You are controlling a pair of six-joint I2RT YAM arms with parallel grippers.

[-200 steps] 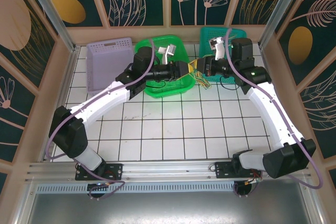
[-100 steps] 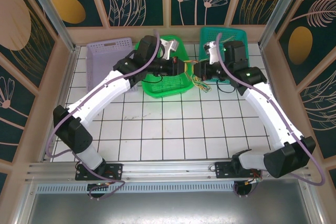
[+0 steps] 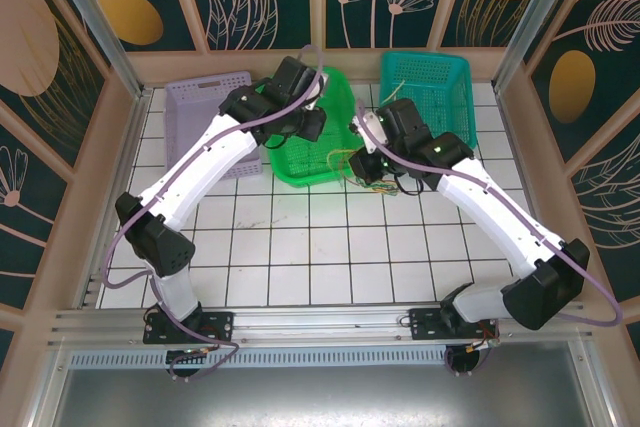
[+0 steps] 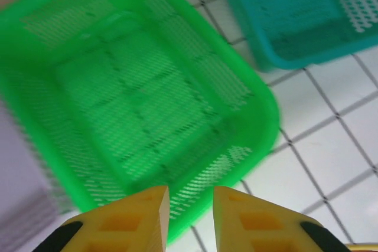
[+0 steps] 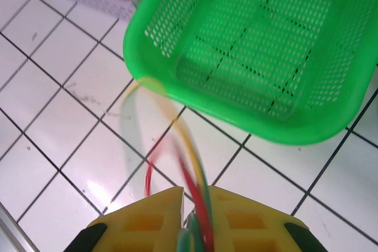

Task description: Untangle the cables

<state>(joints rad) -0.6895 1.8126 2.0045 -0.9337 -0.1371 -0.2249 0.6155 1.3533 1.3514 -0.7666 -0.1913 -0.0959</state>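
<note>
Table (image 3: 300, 237): was white tiles, dark grout.
Purple basket (image 3: 205, 112): sat far left.
Green basket (image 3: 312, 180): sat far centre, just beside purple.
Teal basket (image 3: 455, 97): sat far right.

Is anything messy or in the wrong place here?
Yes. A bunch of coloured cables hangs from the shut right gripper over the white tiles, just outside the green basket. The cables look smeared in the right wrist view, so they may be swinging. Nothing looks broken or spilled.
</note>
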